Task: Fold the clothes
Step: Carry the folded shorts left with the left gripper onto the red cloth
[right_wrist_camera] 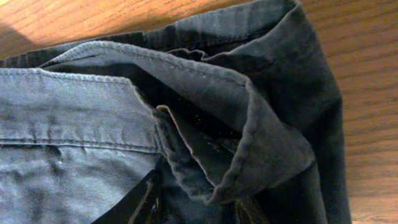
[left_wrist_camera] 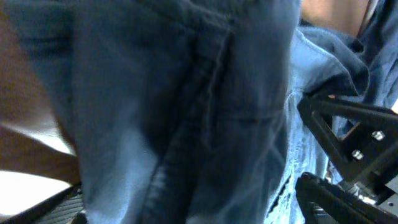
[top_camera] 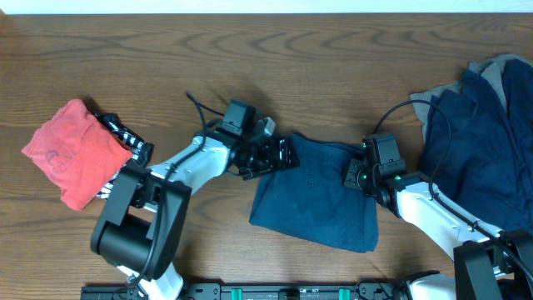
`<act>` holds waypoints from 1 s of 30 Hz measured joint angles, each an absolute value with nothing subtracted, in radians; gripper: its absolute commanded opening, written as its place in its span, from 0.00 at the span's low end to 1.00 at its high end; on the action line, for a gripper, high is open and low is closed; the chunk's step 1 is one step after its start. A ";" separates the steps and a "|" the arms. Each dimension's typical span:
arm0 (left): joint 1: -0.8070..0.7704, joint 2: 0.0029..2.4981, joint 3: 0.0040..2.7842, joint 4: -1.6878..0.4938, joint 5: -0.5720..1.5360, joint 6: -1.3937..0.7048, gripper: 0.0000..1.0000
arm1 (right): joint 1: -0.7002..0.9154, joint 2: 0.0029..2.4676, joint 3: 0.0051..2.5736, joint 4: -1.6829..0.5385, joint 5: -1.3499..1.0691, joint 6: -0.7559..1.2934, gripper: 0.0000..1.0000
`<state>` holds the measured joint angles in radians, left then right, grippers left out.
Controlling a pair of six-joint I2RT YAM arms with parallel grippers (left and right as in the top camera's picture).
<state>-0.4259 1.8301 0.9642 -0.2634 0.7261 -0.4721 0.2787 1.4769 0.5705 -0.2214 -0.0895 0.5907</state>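
A plain navy trouser-like garment (top_camera: 316, 200) lies bunched at the table's middle. My left gripper (top_camera: 281, 156) is at its upper left corner. In the left wrist view the navy cloth (left_wrist_camera: 186, 112) fills the frame right against the jaws, which are still wide open. My right gripper (top_camera: 360, 175) is at the garment's right edge. In the right wrist view its dark fingers (right_wrist_camera: 196, 208) stand part open at a raised fold of the waistband (right_wrist_camera: 249, 118).
A red cloth (top_camera: 71, 152) lies at the far left with a black-and-white patterned piece (top_camera: 125, 137) beside it. A heap of navy and grey clothes (top_camera: 487, 142) fills the right edge. Bare wood table (top_camera: 250, 58) runs along the back.
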 measured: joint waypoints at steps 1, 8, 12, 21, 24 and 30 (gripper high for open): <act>-0.436 1.839 0.963 -0.266 0.727 -0.468 0.64 | 0.279 1.477 0.570 -0.223 -0.089 0.591 0.38; -0.441 1.861 0.957 -0.240 0.701 -0.446 0.06 | 0.279 1.477 0.575 -0.247 -0.089 0.591 0.38; -0.397 1.847 0.957 -0.244 0.701 -0.443 0.06 | 0.278 1.471 0.588 -0.294 -0.111 0.575 0.41; -0.027 1.584 0.955 -0.237 0.639 -0.444 0.06 | 0.185 1.402 0.635 -0.587 -0.096 0.484 0.45; 0.171 1.479 0.955 -0.204 0.609 -0.445 0.06 | 0.175 1.343 0.675 -0.616 -0.084 0.451 0.46; 0.512 1.350 0.956 -0.149 0.586 -0.444 0.17 | 0.175 1.256 0.722 -0.630 -0.074 0.416 0.46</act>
